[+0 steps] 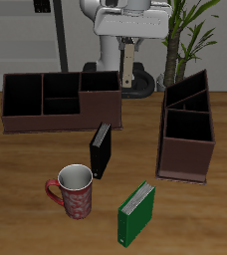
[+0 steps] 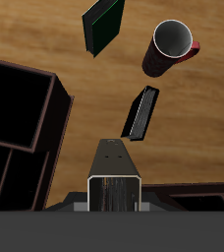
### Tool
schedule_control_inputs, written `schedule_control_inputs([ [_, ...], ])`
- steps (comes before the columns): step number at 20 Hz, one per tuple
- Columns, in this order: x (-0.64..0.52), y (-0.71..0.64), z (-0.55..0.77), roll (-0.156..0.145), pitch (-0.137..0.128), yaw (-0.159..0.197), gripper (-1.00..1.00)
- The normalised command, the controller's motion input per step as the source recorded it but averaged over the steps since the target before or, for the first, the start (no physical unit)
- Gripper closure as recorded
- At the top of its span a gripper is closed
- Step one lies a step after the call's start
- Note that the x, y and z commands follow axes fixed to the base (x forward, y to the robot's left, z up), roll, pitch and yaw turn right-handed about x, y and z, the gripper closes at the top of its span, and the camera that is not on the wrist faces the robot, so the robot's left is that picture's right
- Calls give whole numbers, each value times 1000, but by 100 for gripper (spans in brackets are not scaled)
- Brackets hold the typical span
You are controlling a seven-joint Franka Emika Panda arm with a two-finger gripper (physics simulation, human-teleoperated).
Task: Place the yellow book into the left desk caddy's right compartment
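Note:
The yellow book [image 1: 128, 66] hangs upright in the air above the table's back part, with my gripper [image 1: 128, 44] shut on its top. In the wrist view the yellow book [image 2: 114, 175] shows edge-on, greyish with tan sides, just below the gripper [image 2: 115, 197]. The left desk caddy [image 1: 188, 127] is a dark maroon, tall-walled box with inner dividers. It stands to one side of the held book and nearer the table's front edge. The left desk caddy [image 2: 21, 108] also appears in the wrist view, its compartments dark.
A long low brown caddy [image 1: 61, 101] stands at the back, close under the gripper's other side. A black book [image 1: 102, 149] stands mid-table, and a green book [image 1: 136, 213] and a red mug [image 1: 74, 189] stand near the front edge. A plant [image 1: 190, 30] rises behind.

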Motion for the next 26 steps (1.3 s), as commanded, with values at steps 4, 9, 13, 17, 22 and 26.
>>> schedule_control_inputs([
  [4, 64, 382, 246, 22, 2, 1, 100],
  [9, 96, 472, 275, 17, -4, 10, 100],
  [13, 159, 304, 104, 0, 14, -9, 100],
  [17, 238, 244, 73, 9, 22, -25, 100],
  [22, 184, 279, 28, 31, 16, -22, 100],
  [26, 228, 315, -113, 12, 34, -9, 100],
])
